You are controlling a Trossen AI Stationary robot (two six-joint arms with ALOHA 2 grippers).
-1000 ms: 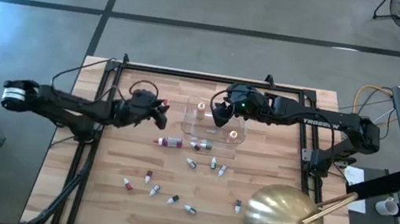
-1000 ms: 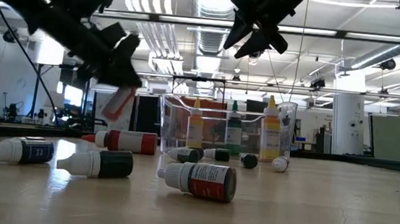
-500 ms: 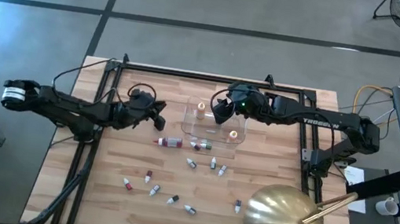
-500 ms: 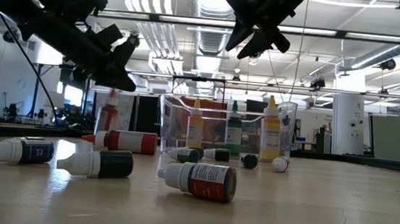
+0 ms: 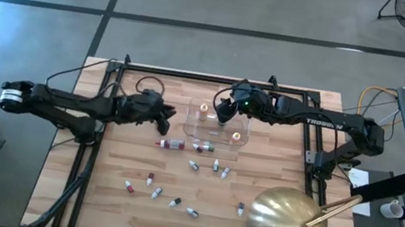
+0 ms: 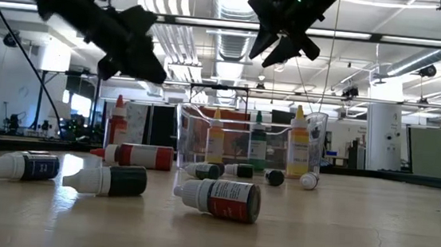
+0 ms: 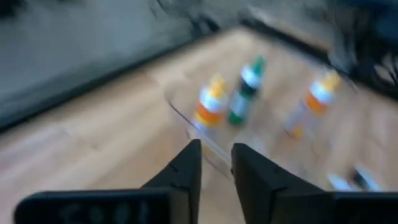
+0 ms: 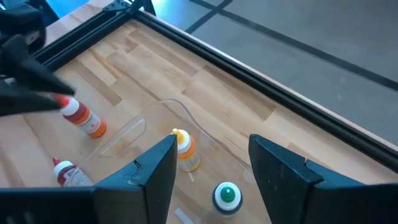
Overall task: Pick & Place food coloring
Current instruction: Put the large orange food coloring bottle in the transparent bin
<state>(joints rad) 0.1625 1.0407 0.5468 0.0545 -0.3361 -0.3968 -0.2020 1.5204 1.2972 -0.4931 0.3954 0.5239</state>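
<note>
Left gripper (image 7: 214, 163): raised off the table, fingers parted by only a narrow gap, nothing between them. Directly below and slightly behind its tips one red-capped bottle (image 6: 117, 119) stands upright on the wood, just outside the clear tub (image 5: 189, 121). In my judgement it has been stood up there, short of the tub, so it is not yet delivered. Ahead of this gripper, inside the tub, three food coloring bottles stand upright: two orange-capped (image 6: 215, 136) (image 6: 297, 141) and one green-capped (image 6: 257, 140). They are kept on their bases, presumably so more will fit. Right gripper (image 8: 211, 146): hovering above the tub with its fingers partly open and empty. The green-capped bottle is almost directly beneath it, which suggests it is either clear of a drop or idle over the container. Nearer the table's front than both grippers, about a dozen loose bottles (image 5: 193, 164) lie on their sides, one longer red-capped one (image 5: 172, 144) among them. The exact count is uncertain where they cluster.
</note>
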